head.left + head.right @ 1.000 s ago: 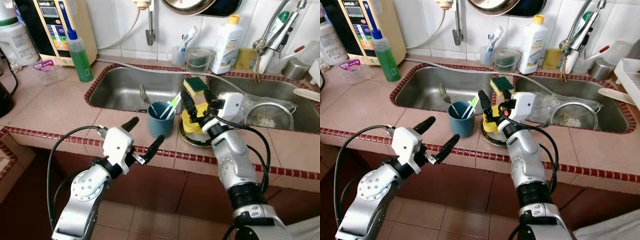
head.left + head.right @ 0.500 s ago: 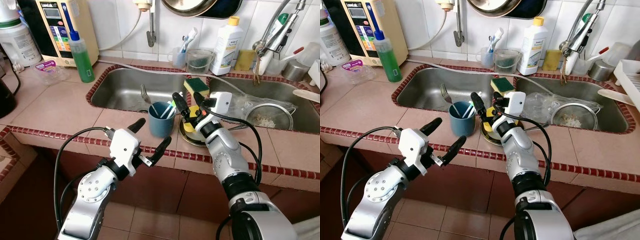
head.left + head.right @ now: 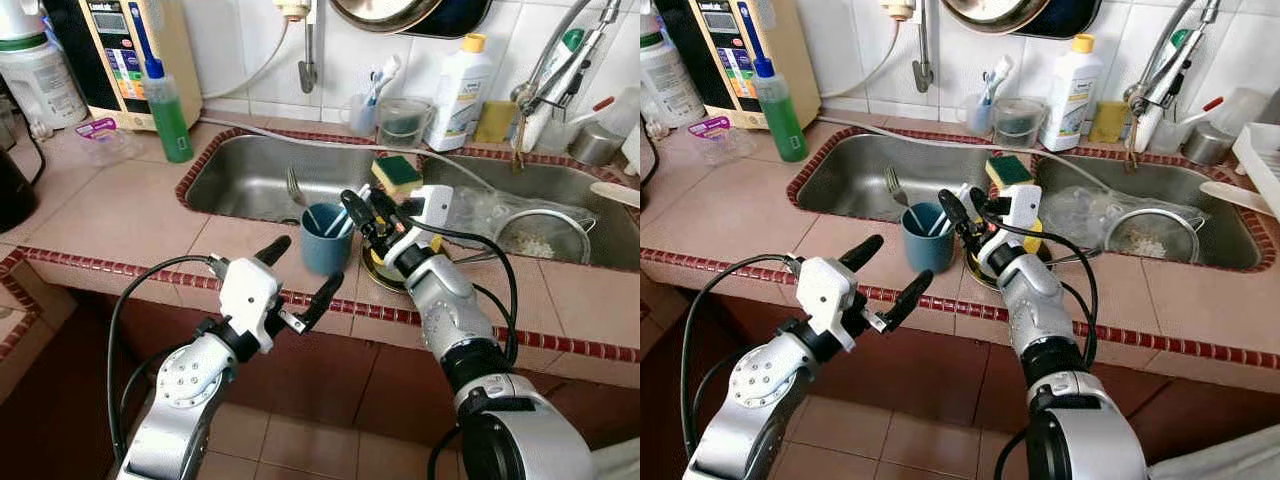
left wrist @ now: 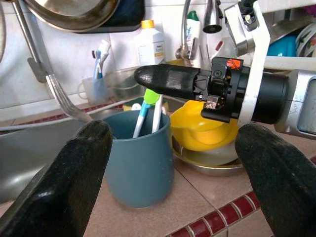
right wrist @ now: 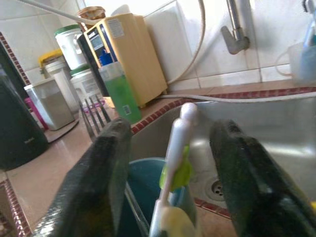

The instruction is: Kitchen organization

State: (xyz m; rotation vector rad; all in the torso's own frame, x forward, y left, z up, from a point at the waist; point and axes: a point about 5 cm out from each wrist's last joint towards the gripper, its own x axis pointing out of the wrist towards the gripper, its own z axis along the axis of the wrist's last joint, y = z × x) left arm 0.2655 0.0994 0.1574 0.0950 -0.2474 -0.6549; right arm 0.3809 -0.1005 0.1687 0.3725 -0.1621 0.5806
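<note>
Toothbrush (image 5: 174,148) between spread right gripper (image 5: 170,163) fingers.

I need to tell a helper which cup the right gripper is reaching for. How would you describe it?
Find the double steel sink in the tiled counter. On the counter edge before the divider stands a blue cup holding a fork and toothbrushes, with the right gripper open above it. Unlike the clear toothbrush cup at the wall, it is opaque and dark blue.
</note>
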